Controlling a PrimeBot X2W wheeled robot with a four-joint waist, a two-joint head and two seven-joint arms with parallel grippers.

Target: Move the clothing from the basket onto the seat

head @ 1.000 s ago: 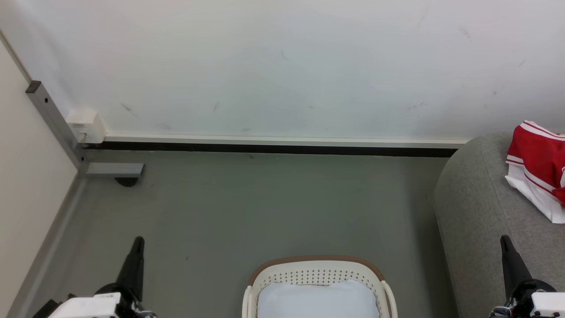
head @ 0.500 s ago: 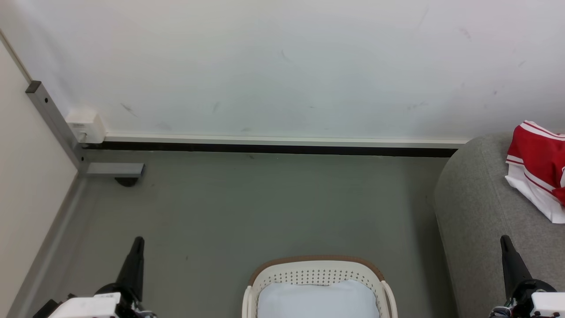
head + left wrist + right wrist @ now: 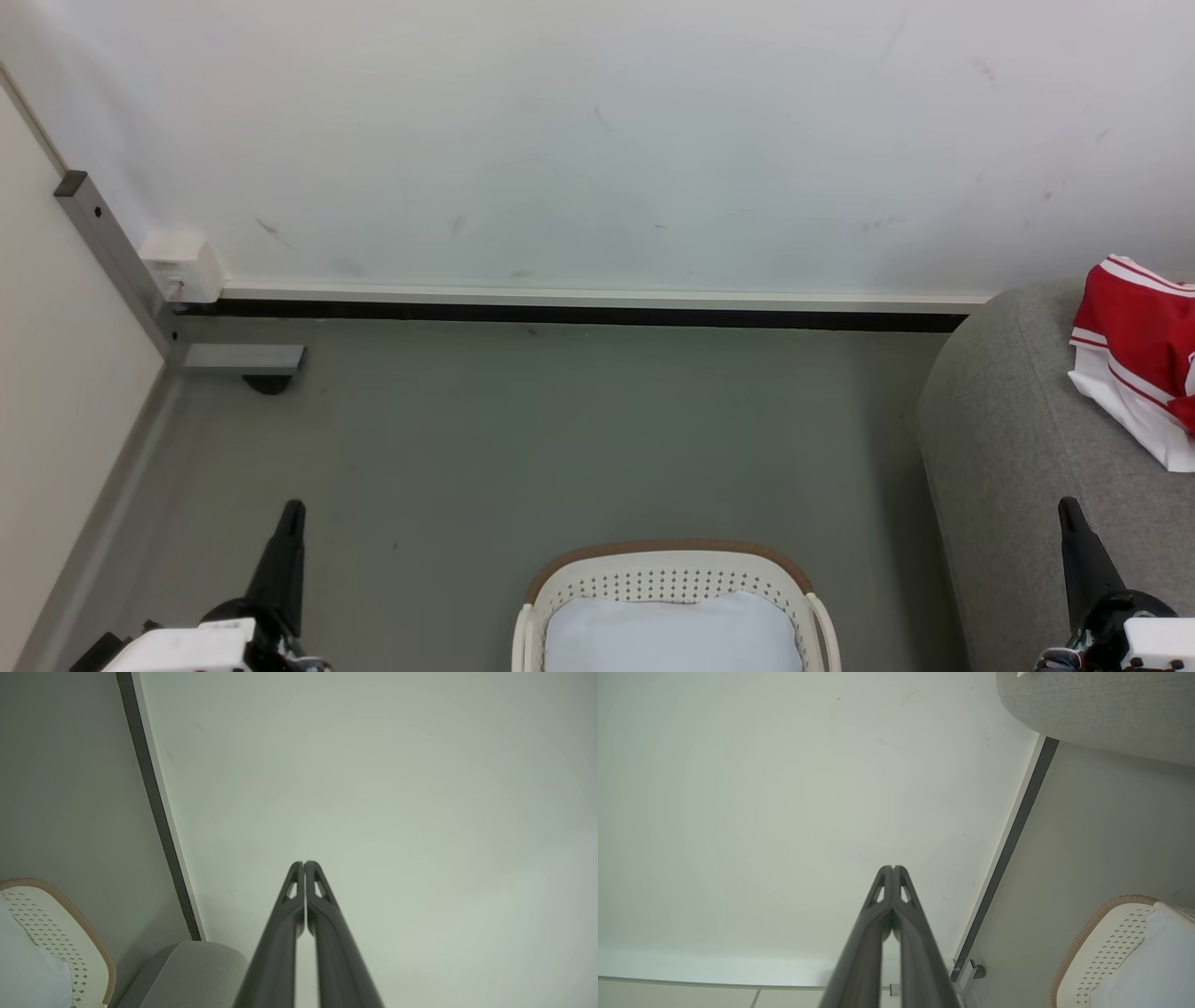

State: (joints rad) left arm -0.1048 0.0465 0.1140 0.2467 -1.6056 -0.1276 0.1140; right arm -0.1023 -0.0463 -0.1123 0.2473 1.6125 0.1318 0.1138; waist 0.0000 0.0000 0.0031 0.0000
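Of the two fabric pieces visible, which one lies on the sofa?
The red garment with white striped trim, on the grey sofa at the head view's right edge; the plain white pad sits in the brown-rimmed basket instead.

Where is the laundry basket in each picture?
Head view: basket at the bottom middle.
Left wrist view: basket in the lower left corner.
Right wrist view: basket in the lower right corner.
Shared landmark: the dark baseboard strip, beyond the basket in every view.
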